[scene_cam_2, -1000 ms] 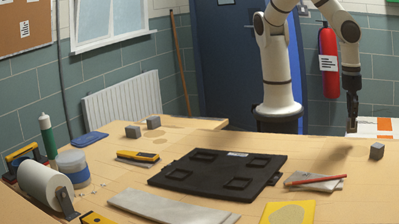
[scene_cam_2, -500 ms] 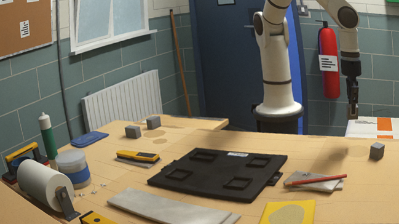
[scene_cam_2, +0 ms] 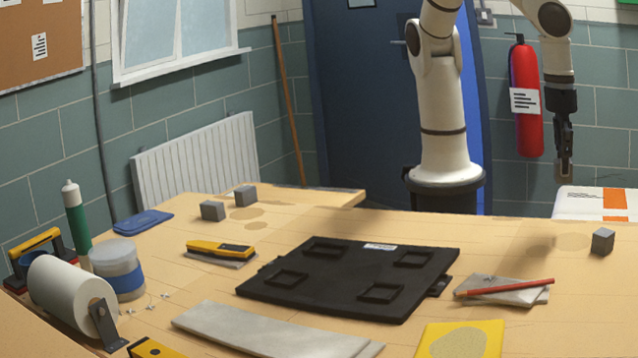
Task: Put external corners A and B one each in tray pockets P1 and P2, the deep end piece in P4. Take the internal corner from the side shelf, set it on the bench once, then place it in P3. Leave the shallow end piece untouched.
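A small grey corner piece (scene_cam_2: 563, 171) hangs in the air well above the right part of the bench, over a round faint mark on the bench top. The black tray (scene_cam_2: 349, 276) lies in the middle of the bench with its four square pockets empty. Another grey block (scene_cam_2: 602, 241) sits on the bench right of the tray, and two more grey blocks (scene_cam_2: 212, 210) (scene_cam_2: 245, 195) stand on the bench top at the far left. My gripper (scene_cam_2: 563, 167) is closed and holds the small grey corner piece.
A blue-banded tub (scene_cam_2: 117, 268) stands at the left beside a paper roll (scene_cam_2: 70, 294) and a sealant tube (scene_cam_2: 76, 220). Tiles with a red pencil (scene_cam_2: 503, 288) lie right of the tray; a long grey board (scene_cam_2: 278, 338), a yellow level and a yellow pad (scene_cam_2: 457, 348) lie in front.
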Robot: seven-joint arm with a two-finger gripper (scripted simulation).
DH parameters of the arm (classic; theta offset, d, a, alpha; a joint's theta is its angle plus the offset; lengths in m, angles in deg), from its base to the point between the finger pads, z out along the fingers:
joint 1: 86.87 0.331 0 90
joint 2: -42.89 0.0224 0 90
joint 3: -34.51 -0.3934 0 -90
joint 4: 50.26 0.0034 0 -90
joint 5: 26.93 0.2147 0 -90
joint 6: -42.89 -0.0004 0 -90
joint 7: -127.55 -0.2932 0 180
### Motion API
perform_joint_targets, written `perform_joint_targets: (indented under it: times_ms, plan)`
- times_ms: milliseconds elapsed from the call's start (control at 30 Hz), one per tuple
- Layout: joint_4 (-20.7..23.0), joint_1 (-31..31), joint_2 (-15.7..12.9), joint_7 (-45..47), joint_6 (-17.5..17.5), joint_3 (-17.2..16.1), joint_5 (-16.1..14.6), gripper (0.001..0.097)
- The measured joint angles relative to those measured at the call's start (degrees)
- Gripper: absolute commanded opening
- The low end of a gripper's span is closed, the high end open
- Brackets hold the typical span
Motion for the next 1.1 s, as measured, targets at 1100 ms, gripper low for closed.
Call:
perform_joint_targets:
  times_ms: [1100]
  plan:
    - [1.6,-17.3,-0.6,13.1,1.4,-0.9,-0.1,0.0080]
